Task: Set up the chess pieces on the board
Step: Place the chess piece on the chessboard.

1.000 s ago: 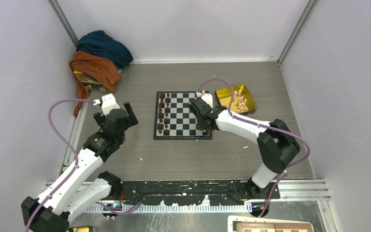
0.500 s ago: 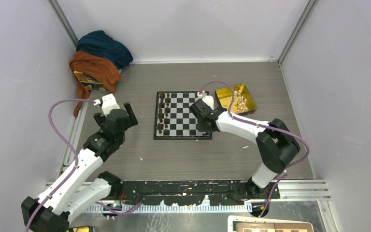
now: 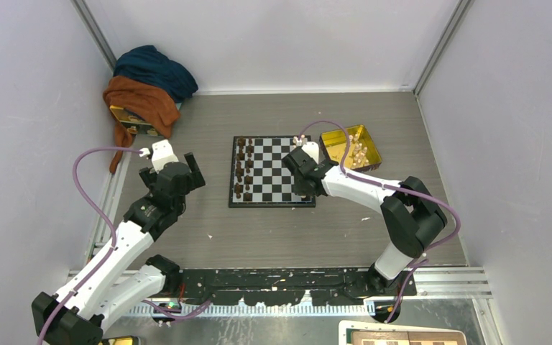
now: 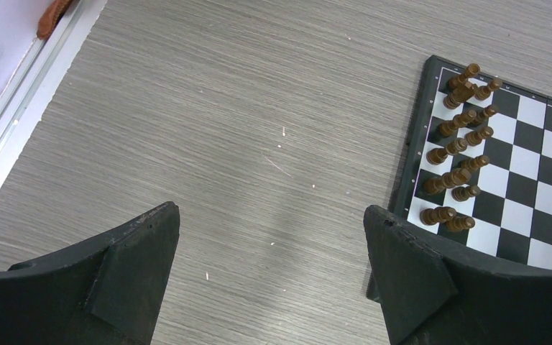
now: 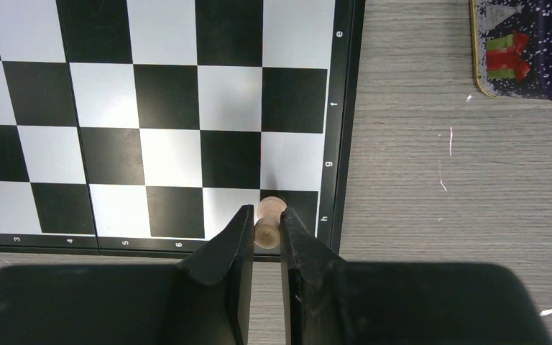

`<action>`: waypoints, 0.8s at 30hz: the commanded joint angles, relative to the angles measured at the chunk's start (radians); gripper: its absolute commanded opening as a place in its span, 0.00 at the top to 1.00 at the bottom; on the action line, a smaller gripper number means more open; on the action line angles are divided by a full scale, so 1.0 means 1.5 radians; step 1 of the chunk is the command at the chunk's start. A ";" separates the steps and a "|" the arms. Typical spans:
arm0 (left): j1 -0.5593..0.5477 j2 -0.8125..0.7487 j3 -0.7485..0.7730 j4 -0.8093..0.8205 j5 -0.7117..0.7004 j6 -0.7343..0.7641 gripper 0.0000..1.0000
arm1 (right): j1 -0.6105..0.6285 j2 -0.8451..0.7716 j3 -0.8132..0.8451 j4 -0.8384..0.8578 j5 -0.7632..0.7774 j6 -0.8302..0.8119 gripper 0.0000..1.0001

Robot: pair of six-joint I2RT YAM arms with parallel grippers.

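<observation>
One light-tan chess piece (image 5: pixel 269 210) is pinched between the narrow fingers of the right end effector (image 5: pixel 264 219), directly over the dark corner square of the board (image 5: pixel 158 136), just ahead of the fingertips and beside the border letter h. Whether its base already touches the square cannot be told. Ahead and to the left of that end effector the checks are bare. More light-tan pieces (image 3: pixel 359 152) wait in the yellow tray (image 3: pixel 338 136), off to its side beyond the board's edge. The left end effector (image 4: pixel 269 212) hangs over the bare surface (image 4: pixel 208 129) with its fingers spread wide and nothing between them; the two rows of dark brown pieces (image 4: pixel 460 136) stand ahead of it and to its right. The held piece looks light, stiff and smooth, a small turned bit of wood likely to topple at a nudge, so a hold around its upper body and a slow, even release would suit it best.
</observation>
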 commanded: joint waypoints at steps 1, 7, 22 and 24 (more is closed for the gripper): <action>-0.002 -0.001 0.003 0.011 -0.007 0.005 0.00 | -0.004 -0.016 -0.010 0.006 0.011 0.016 0.99; -0.002 0.005 0.004 0.011 -0.004 0.000 0.00 | -0.006 -0.031 -0.024 0.002 0.014 0.021 0.99; -0.006 0.012 0.006 0.012 -0.004 -0.007 0.00 | -0.013 -0.035 -0.042 0.001 0.011 0.028 0.94; -0.007 0.012 0.005 0.012 -0.004 -0.006 0.00 | -0.012 -0.032 -0.043 0.002 0.008 0.028 0.85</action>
